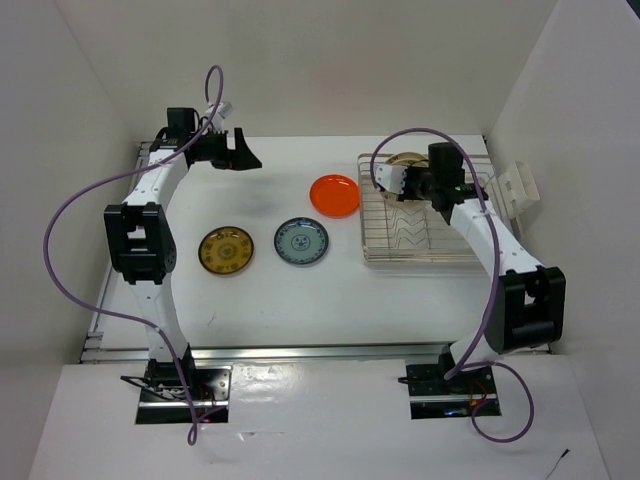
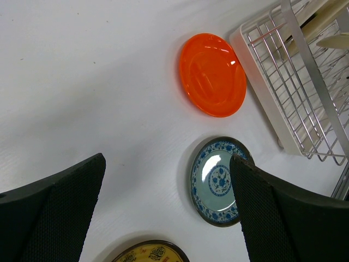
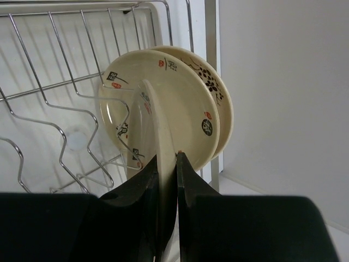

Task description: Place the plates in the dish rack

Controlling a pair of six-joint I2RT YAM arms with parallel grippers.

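White table point(image 1: 300, 300), white walls around it. At right of centre in the top view sits the rack point(image 1: 425, 240). The right gripper point(image 3: 167, 164) is clamped narrow on the rim of a cream plate point(image 3: 154, 123), held on edge over the rack's far end. Just behind it, two cream plates point(image 3: 182, 103) stand upright together in the wires. The left gripper point(image 2: 166, 164) hangs at upper left, jaws wide with nothing between them. Left of the rack, flat on the table, lie the orange plate point(image 1: 334, 195), just beside the rack, then the blue plate point(image 1: 301, 242) and the yellow plate point(image 1: 226, 250) lower left.
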